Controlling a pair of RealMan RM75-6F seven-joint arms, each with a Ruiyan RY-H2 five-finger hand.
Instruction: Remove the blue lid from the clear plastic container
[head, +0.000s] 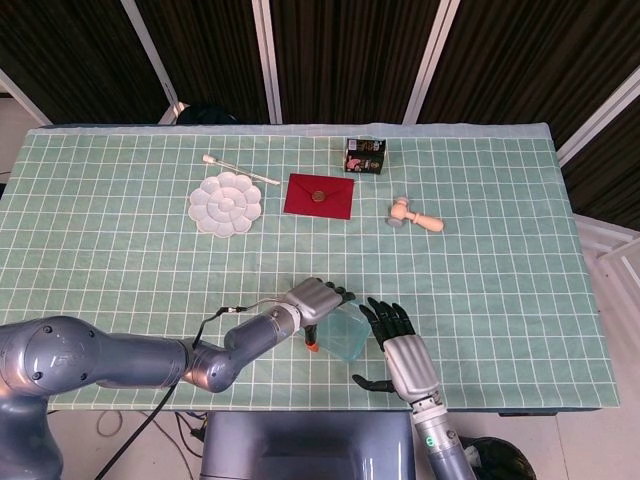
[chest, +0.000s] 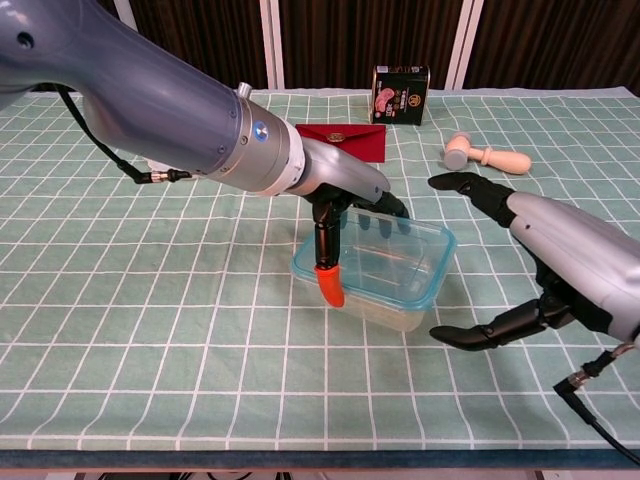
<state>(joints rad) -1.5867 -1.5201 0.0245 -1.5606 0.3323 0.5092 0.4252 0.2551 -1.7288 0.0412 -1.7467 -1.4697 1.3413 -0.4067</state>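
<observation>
The clear plastic container (chest: 385, 270) with its blue lid (chest: 441, 262) sits near the table's front edge, also seen in the head view as the container (head: 346, 336). My left hand (chest: 345, 188) grips it: the fingers are behind it, against its far side, and the orange-tipped thumb (chest: 328, 283) presses its near-left side. In the head view the left hand (head: 316, 298) covers the container's left end. My right hand (chest: 560, 262) is open just right of the container, thumb low, fingers above the right rim, not touching. From above, the right hand (head: 402, 352) sits close beside it.
At the back of the green checked cloth lie a white palette (head: 226, 203), a swab stick (head: 238, 168), a red envelope (head: 321, 195), a dark box (head: 365, 155) and a small wooden mallet (head: 413, 214). The table's front edge runs close below the container.
</observation>
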